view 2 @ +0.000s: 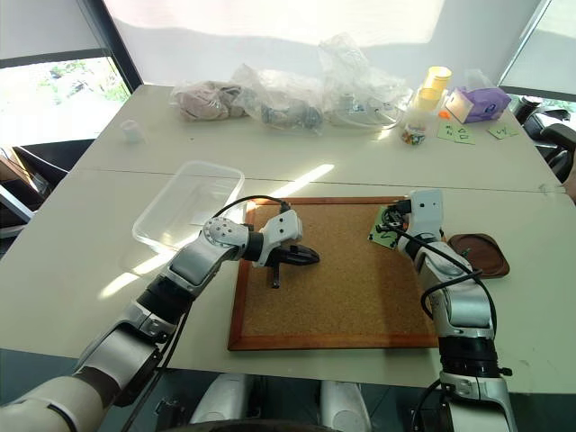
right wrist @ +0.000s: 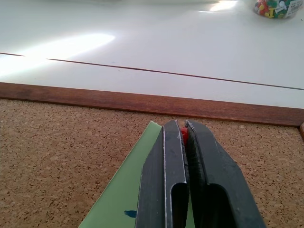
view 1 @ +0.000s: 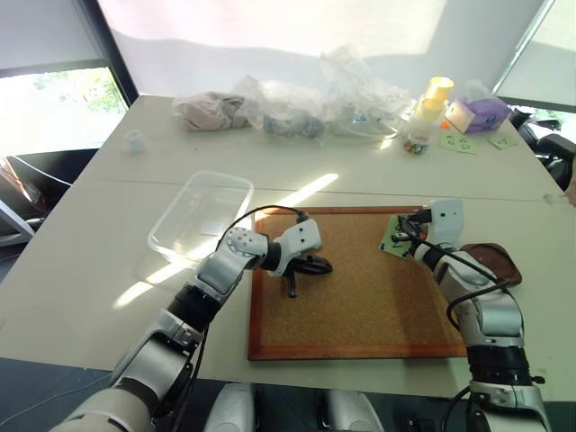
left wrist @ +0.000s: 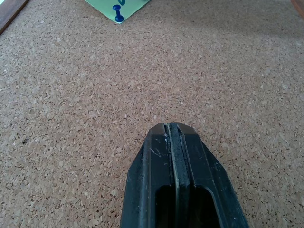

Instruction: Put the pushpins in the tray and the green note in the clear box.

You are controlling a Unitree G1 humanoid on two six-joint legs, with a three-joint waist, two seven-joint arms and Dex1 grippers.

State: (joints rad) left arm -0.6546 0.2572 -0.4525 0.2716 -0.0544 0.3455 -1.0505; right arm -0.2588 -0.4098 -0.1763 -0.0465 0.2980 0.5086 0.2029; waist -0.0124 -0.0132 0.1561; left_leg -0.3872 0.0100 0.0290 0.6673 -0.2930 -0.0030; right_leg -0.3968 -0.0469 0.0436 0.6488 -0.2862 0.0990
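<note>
A: What's nearest?
B: The left gripper (left wrist: 172,127), clenched on nothing, over the cork board (view 1: 360,297).
A: And the right gripper (right wrist: 183,127)?
B: Clamped on a red pushpin (right wrist: 184,135) at the green note (view 1: 394,236), which lies on the board's far right corner; a blue pushpin (left wrist: 118,13) pins it.
A: Beyond?
B: The tray (view 1: 498,262) sits right of the board, the clear box (view 1: 200,216) left

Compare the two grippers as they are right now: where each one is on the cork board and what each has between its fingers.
The left gripper hovers shut over bare cork near the middle of the wood-framed cork board, gripping nothing. The right gripper sits at the board's far right corner, over the pale green square note, shut on a red pushpin whose head shows between its fingers. A blue pushpin is stuck in the note. Both have black fingers.
</note>
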